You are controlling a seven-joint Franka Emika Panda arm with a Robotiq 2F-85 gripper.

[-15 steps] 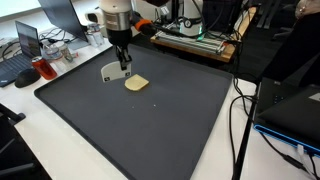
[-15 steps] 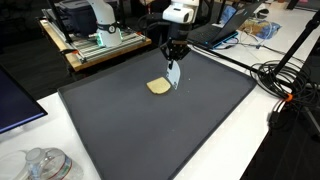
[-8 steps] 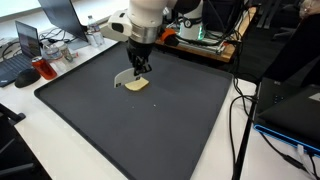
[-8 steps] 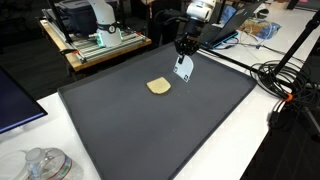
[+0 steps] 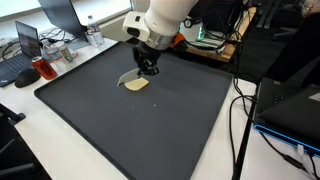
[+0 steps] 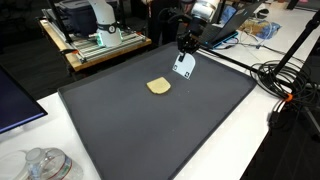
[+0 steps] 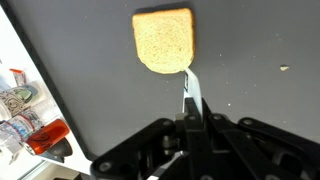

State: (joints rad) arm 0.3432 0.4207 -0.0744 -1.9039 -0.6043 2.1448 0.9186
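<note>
Firmly clenched, the gripper [image 6: 184, 47] pinches the top of a thin, flat, white sheet [image 6: 183, 68]. The sheet hangs tilted above the large black mat [image 6: 150, 130] and shows edge-on as a pale sliver in the wrist view. Near it, toward the mat's edge on the arm's side, lies a tan, grainy slice [image 6: 158, 87] with one rounded end.

Tabletop scene, counted by kind. Two robot arms [image 5: 165, 15]. One gripper [image 6: 185, 47]. One flat white piece [image 6: 183, 67]. One tan slice of bread [image 7: 163, 40]. One large black mat [image 5: 150, 130]. Past the mat's edge in an exterior view: at least two open laptops [image 5: 26, 42] and one red object [image 5: 46, 70]. The tangled cables are too many to count.
</note>
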